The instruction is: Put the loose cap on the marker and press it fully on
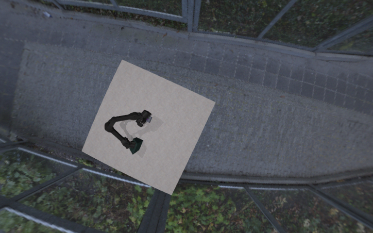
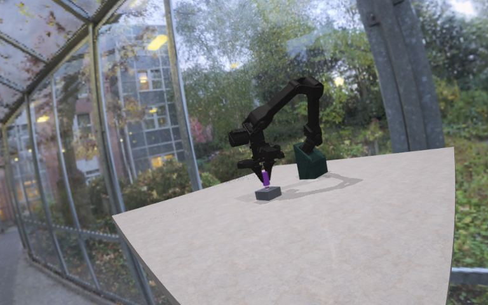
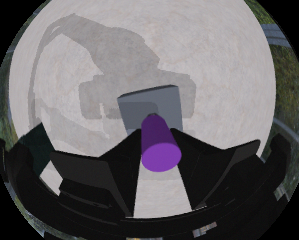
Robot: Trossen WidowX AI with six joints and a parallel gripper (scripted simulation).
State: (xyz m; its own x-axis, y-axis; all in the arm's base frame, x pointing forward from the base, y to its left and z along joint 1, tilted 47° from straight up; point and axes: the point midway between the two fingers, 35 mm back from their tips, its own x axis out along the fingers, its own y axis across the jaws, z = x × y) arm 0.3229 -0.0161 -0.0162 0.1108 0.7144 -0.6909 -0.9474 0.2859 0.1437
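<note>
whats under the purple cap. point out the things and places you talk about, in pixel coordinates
Under the purple cap (image 2: 265, 178) (image 3: 161, 147), a short bit of the marker (image 2: 267, 187) shows above the grey holder block (image 2: 267, 194) (image 3: 134, 114). The marker's tip is covered by the cap, and its lower end is hidden in the block.

Cap (image 3: 158, 142): purple, in the gripper (image 3: 155, 132), over the block.
Block (image 3: 164, 102): grey, on the table (image 3: 229, 75).
Shadow (image 3: 89, 45): far left, reaching the block.
</note>
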